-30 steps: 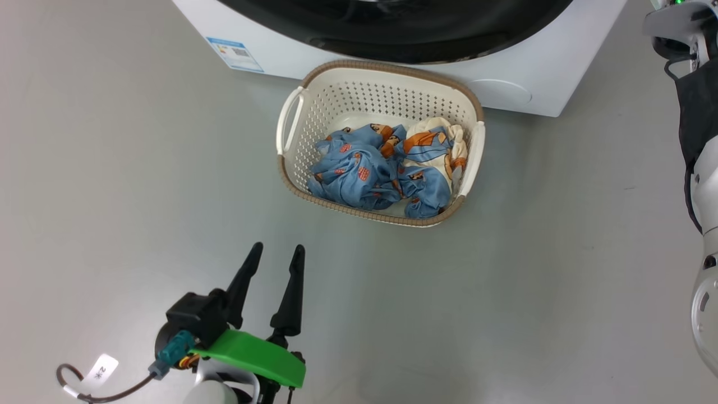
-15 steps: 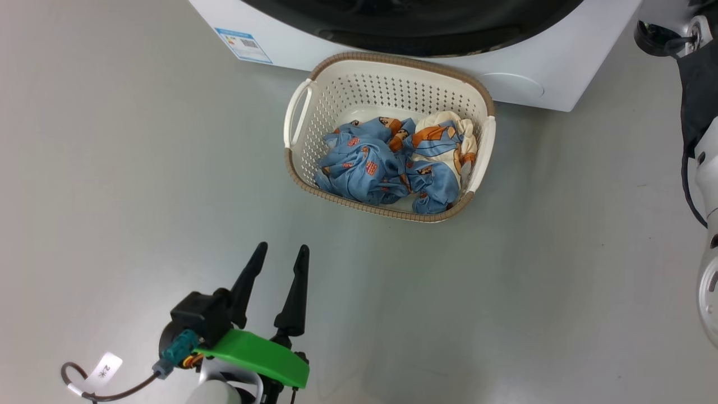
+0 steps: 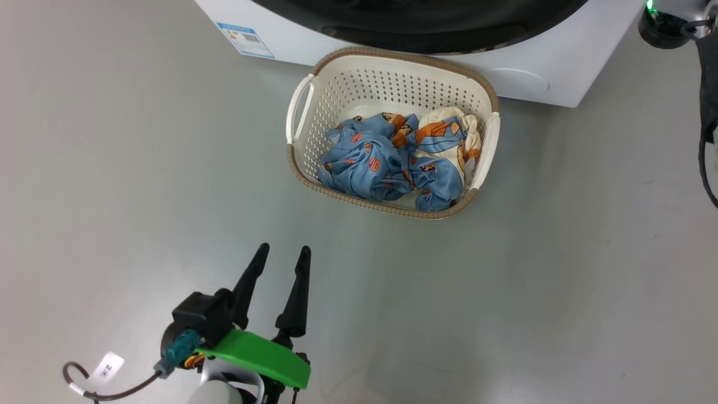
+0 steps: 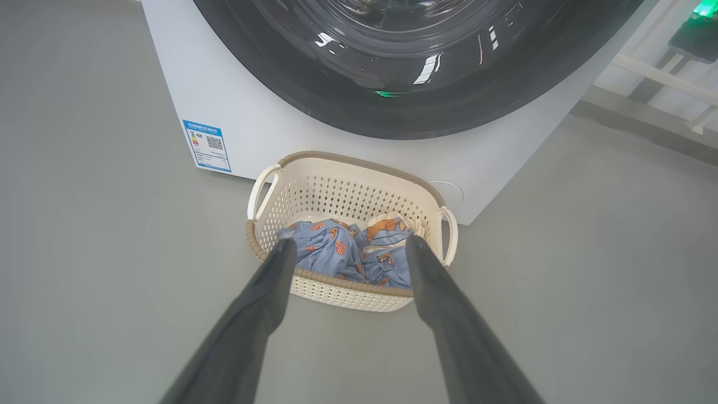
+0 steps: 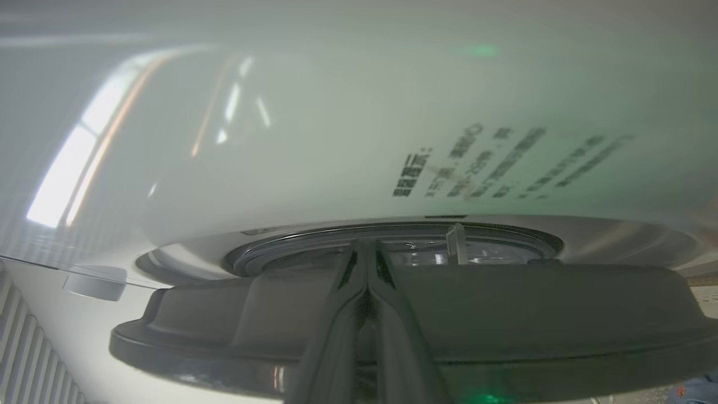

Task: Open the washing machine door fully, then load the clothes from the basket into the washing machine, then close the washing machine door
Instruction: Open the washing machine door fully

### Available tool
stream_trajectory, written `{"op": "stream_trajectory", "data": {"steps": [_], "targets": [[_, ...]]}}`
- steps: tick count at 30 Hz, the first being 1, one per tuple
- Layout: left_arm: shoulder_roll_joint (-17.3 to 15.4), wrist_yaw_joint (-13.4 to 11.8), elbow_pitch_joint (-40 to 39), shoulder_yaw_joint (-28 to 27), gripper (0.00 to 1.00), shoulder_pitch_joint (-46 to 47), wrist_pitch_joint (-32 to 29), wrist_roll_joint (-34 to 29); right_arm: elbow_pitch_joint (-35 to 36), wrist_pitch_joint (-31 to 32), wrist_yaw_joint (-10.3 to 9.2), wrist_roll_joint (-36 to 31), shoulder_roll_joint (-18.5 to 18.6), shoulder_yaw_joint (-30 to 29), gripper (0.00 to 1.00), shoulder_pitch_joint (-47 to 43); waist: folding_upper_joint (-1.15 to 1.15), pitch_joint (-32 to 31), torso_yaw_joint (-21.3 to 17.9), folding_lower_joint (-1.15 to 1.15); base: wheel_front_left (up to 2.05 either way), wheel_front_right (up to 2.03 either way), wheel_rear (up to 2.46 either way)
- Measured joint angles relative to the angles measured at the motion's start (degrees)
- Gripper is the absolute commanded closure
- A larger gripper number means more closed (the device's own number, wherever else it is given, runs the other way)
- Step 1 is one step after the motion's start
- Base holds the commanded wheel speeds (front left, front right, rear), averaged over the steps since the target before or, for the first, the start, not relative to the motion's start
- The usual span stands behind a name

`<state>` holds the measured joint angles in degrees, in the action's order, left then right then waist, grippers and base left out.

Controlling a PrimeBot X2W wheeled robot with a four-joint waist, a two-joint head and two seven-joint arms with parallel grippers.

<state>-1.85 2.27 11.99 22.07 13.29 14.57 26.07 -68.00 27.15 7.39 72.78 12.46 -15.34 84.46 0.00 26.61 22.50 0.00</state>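
The washing machine [image 3: 538,56] stands at the top of the head view, its black-rimmed door [image 3: 420,28] cut off by the edge. The left wrist view shows the door [image 4: 420,84] facing me on the white front [image 4: 269,106]; whether it is ajar I cannot tell. The cream basket [image 3: 392,90] sits on the floor right before the machine, holding crumpled blue and cream clothes [image 3: 381,165]. My left gripper [image 3: 284,248] hovers open and empty, short of the basket [image 4: 348,193]. My right gripper [image 5: 366,247] is shut, its tips at the door's dark rim [image 5: 505,303].
Grey floor spreads left, right and in front of the basket. A blue label [image 3: 245,39] marks the machine's lower left corner. My right arm [image 3: 708,84] runs along the right edge of the head view. A pale frame [image 4: 667,78] stands right of the machine.
The head camera has shifted, sliding machine and basket up and to the right in the picture. The right arm shows less at the right edge. The left gripper stays open.
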Motion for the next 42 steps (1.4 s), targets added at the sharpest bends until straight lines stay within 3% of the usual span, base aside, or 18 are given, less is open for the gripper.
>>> {"op": "stream_trajectory", "data": {"steps": [26,42], "targets": [[0.0,-0.1,0.1,-0.4,0.0,0.0,0.0,-0.1,-2.4,7.1,0.0,-0.1,0.4,1.6,1.0,-1.7,0.0,-2.5,-0.8,0.0,0.0,0.0,0.0],[0.0,-0.1,0.5,-1.5,0.0,-0.2,0.0,-1.5,-3.4,12.2,0.0,-0.1,-2.4,2.9,1.0,-7.4,0.0,-6.0,-2.7,0.0,0.0,0.0,0.0]]}}
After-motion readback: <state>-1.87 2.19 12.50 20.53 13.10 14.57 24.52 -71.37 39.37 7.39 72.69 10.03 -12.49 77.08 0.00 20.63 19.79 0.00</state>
